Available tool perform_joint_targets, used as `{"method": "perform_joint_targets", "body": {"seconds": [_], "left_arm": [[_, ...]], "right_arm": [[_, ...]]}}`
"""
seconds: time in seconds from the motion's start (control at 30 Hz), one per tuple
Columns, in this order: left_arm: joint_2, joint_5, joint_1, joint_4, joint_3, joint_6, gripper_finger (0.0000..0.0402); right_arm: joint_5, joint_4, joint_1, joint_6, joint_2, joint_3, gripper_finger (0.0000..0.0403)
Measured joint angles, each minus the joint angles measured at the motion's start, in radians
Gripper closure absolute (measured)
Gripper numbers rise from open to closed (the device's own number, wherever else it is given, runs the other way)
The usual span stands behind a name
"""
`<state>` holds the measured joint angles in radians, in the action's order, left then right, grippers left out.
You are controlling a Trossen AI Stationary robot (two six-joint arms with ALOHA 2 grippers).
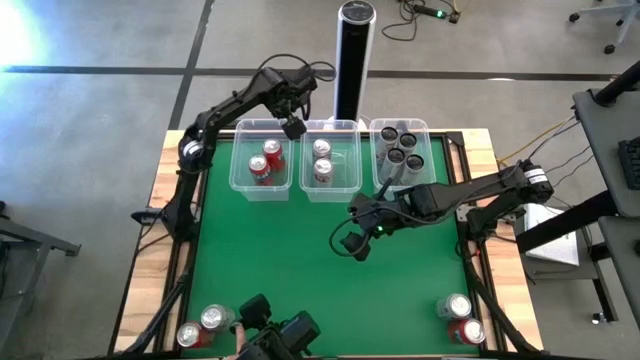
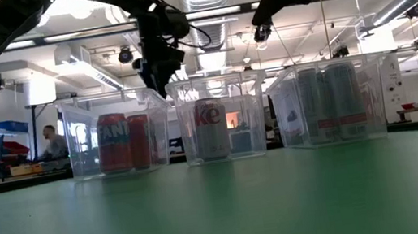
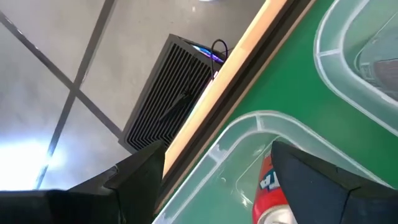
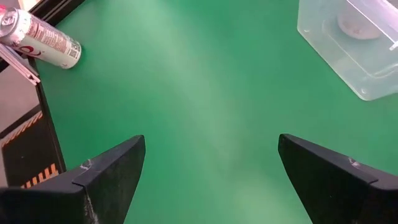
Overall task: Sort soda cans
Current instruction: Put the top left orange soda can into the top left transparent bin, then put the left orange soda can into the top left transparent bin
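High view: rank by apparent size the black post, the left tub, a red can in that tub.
1. Left tub: largest footprint.
2. Black post: long in the picture, but it rises toward the camera, so the gap to the tub is unsure.
3. Red can: clearly smallest.

Mostly hidden in the left wrist view behind a finger of the left pincer: a red can, lettering cut short and unreadable. Clipped by the right wrist picture's edge: a silver can and a clear tub. Seen from above, partly covered by the right arm: the right tub. In the low view, blurred through the tub walls: can labels, only fragments legible. Far off and too small to make out: a person.
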<state>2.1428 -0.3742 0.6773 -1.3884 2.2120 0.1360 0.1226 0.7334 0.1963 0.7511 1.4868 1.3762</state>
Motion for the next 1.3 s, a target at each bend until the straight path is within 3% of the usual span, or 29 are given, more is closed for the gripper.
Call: {"method": "perform_joint_targets", "body": {"seconds": [0.07,0.17,0.3,0.4,0.53,0.7,0.97,1.1,1.3], "left_arm": [[-0.022,0.011,-0.001,-0.003,0.0,-0.005,0.0123],[-0.082,0.117,-0.003,-0.027,-0.001,-0.029,0.0123],[-0.222,0.311,-0.043,-0.054,-0.019,-0.127,0.0123],[-0.355,0.326,-0.147,-0.028,-0.073,-0.153,0.0123],[-0.526,0.301,-0.363,0.01,-0.2,-0.225,0.0123],[-0.725,0.208,-0.715,0.013,-0.401,-0.407,0.0123],[-0.954,0.224,-1.203,0.017,-0.719,-0.985,0.0118],[-0.997,0.214,-1.411,0.071,-0.853,-1.294,0.011],[-0.916,0.253,-1.637,0.18,-0.924,-1.506,0.0114]], "right_arm": [[0.001,0.0,0.0,-0.011,0.0,0.0,0.0039],[0.064,0.004,0.0,-0.041,0.0,0.015,0.0039],[0.266,-0.005,0.027,-0.124,0.0,0.054,0.0039],[0.419,-0.046,0.049,-0.184,-0.001,0.054,0.0039],[0.458,-0.119,0.076,-0.229,0.004,0.031,0.0039],[0.48,-0.17,0.127,-0.217,0.038,0.007,0.0039],[0.535,-0.183,0.189,-0.133,0.107,0.04,0.0039],[0.517,-0.18,0.203,-0.137,0.16,0.084,0.0039],[0.416,-0.131,0.207,-0.144,0.245,0.122,0.0039]]}}
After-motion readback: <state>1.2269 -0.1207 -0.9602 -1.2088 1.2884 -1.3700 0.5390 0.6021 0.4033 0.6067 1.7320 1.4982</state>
